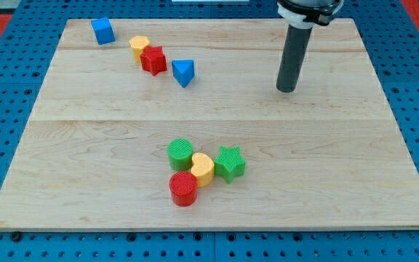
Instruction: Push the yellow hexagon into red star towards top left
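End effector: bare dark rod, no jaws to open or close; my tip (286, 89) rests on the pale wooden counter (340, 167), upper right, touching nothing. Small yellow plastic hexagon (139, 47) lies well to the view's left, slightly higher, already touching the small red plastic star (153, 60) on its upper-left side. Blue triangular plastic block (183, 72) sits between.

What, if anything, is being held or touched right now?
Nothing. My tip rests on bare wooden board, right of the blue triangular block, touching no block.
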Controlling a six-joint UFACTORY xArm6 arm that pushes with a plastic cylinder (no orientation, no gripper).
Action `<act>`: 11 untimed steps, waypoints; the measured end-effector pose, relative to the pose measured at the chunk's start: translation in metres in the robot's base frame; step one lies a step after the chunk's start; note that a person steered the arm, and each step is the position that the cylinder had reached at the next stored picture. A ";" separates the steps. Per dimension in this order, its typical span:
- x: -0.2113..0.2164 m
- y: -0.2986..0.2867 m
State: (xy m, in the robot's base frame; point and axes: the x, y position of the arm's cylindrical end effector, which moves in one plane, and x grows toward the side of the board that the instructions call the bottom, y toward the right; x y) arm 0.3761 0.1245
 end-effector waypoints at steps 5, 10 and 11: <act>-0.078 -0.069; -0.093 -0.330; -0.095 -0.291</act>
